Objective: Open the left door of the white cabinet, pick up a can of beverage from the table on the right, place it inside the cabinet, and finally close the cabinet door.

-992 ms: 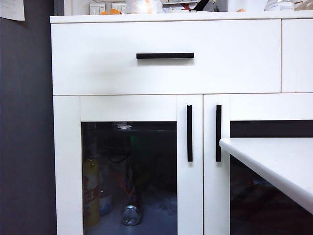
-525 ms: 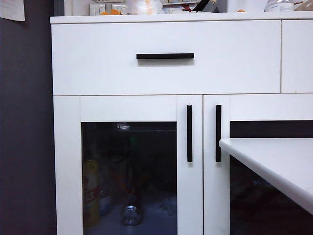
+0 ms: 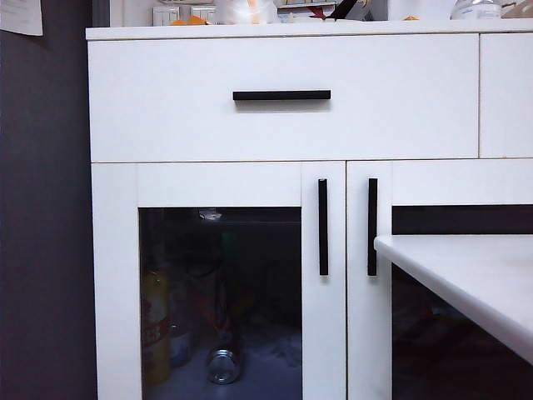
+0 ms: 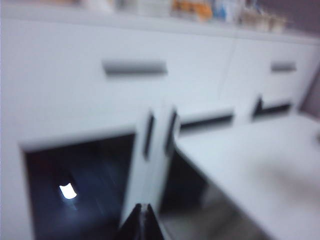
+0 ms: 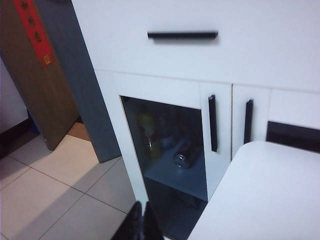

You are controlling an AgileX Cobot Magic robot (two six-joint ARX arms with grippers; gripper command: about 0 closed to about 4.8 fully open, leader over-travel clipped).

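White cabinet (image 3: 283, 125) fills the background, left door (image 3: 221, 275) shut, can (image 3: 223, 365) lying behind its glass. Left claw (image 4: 142, 220) and right claw (image 5: 140, 220) are pinched closed, empty, well back from that door by the worktop (image 3: 466, 275).

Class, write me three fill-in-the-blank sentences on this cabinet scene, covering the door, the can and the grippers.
1. The white cabinet's left door with dark glass pane is ____.
2. A silver-rimmed can lies on its ____ behind that glass.
3. The left gripper and right gripper, both off the white table, have their jaws ____.

Missing words: closed; side; shut
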